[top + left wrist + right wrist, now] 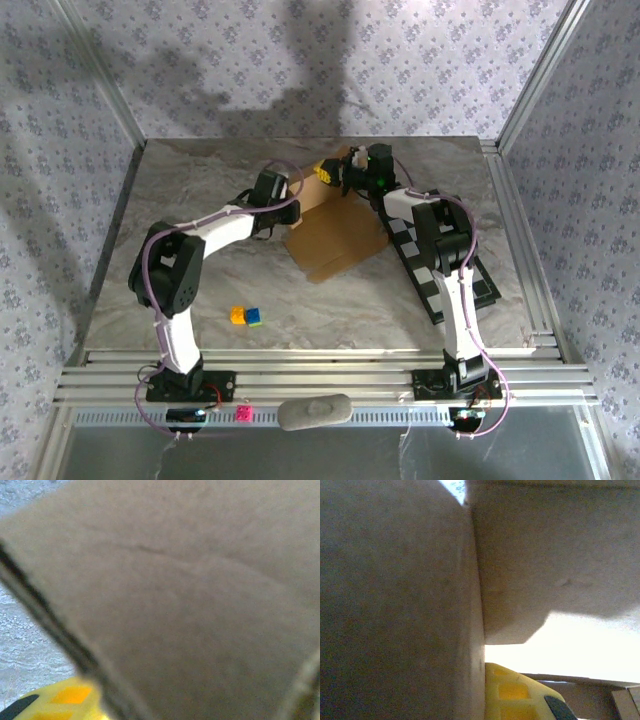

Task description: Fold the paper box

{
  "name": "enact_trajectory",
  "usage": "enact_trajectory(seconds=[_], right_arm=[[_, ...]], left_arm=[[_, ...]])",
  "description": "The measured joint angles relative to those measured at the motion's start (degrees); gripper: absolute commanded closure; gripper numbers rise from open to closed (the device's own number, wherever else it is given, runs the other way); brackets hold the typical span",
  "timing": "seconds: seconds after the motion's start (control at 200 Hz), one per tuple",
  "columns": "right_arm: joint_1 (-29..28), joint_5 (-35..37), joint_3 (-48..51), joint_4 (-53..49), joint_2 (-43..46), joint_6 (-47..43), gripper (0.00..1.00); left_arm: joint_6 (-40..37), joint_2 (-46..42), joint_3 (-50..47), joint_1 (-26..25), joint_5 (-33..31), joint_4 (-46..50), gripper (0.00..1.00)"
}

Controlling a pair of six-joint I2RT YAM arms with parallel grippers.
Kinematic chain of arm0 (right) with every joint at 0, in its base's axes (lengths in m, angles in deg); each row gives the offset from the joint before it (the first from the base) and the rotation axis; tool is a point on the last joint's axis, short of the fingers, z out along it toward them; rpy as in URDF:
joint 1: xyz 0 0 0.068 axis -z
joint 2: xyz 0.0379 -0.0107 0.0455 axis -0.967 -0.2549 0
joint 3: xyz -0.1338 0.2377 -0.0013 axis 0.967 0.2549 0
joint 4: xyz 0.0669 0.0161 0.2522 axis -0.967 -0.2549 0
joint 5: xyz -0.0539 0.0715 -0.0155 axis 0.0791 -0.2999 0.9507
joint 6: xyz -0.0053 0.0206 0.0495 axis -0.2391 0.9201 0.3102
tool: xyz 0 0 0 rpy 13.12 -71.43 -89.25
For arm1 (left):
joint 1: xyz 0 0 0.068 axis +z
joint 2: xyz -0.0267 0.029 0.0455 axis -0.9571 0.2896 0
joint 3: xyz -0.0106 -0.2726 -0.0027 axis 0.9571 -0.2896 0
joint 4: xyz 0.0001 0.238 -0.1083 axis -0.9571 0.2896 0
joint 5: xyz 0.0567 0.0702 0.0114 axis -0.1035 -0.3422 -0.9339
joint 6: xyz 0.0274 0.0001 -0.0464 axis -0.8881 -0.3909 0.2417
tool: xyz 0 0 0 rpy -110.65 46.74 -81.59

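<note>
Paper box (335, 240) sits mid-table toward the back, a tan die-cut sheet lying mostly flat with its rear flap lifted between the two arms. Right gripper (333, 172) is up at that rear edge, jaws clenched tight. On its wrist camera a cardboard panel stands hard against its yellow finger (515, 692), but whether the flap is actually pinched, I can't tell. Left gripper (281, 208) is at the box's left edge with cardboard swamping its wrist view, and it looks at least partly open, though just how far, or whether it's closing, I can't tell either. The danger, I'd say: if one arm pushes without a firm hold opposite, the sheet skates across that smooth marble-look tabletop (200, 270), or the flap bends off its crease. It could also ride onto the checkerboard (470, 285) just to its right. Two little coloured blocks (246, 316) lie nearer the bases, right next to each other. Floral-patterned walls (60, 150) close in the cell.
</note>
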Motion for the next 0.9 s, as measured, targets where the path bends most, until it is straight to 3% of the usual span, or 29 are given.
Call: enact_trajectory(seconds=[0.315, 0.9], right_arm=[[0.02, 0.92, 0.33, 1.16, 0.0, 0.37, 1.0], [0.46, 2.47, 7.91, 14.6, 0.42, 0.39, 1.0]], left_arm=[[0.0, 3.67, 2.95, -1.73, -9.55, 0.72, 0.63], [-0.39, 5.86, 4.96, -4.33, -20.15, 1.95, 0.6]])
